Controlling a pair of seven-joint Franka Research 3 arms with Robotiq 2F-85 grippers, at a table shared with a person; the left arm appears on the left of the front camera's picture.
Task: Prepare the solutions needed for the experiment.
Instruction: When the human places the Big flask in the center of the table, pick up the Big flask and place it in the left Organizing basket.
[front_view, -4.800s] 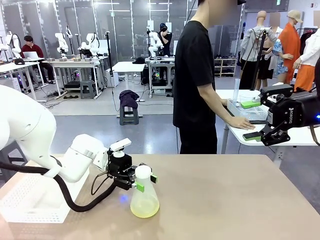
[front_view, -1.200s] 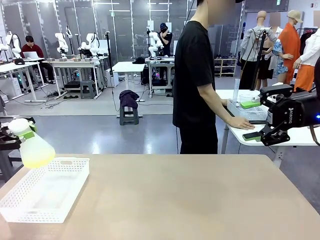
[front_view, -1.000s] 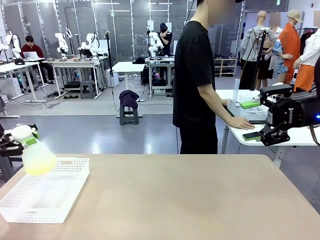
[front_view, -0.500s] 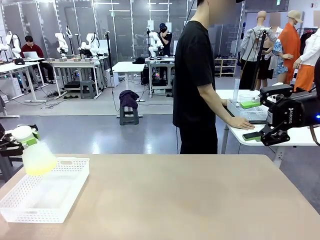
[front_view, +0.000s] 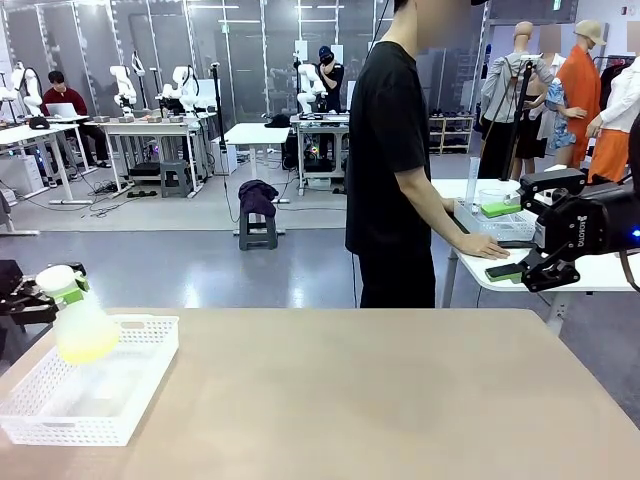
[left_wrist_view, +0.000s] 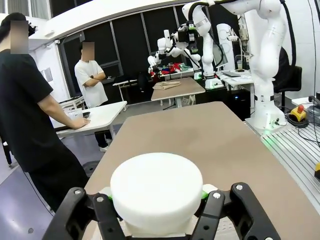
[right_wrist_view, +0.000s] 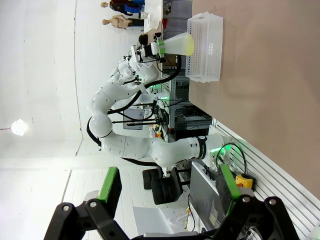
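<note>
A whitish conical flask holding a little pale yellow solution hangs at the table's far left, upright, over a white mesh basket. My left gripper is shut on the flask's neck just under its white cap; black fingers flank it in the left wrist view. My right gripper hovers open and empty off the table's right side. In the right wrist view, green-padded fingers stand apart, and the flask and basket show far off.
The brown table is bare from the basket to its right edge. A person in a black shirt stands beyond the far edge, a hand resting on a white side table with a tray.
The flask in my left gripper has moved far left and up, over the basket. The right arm and the person have not moved.
</note>
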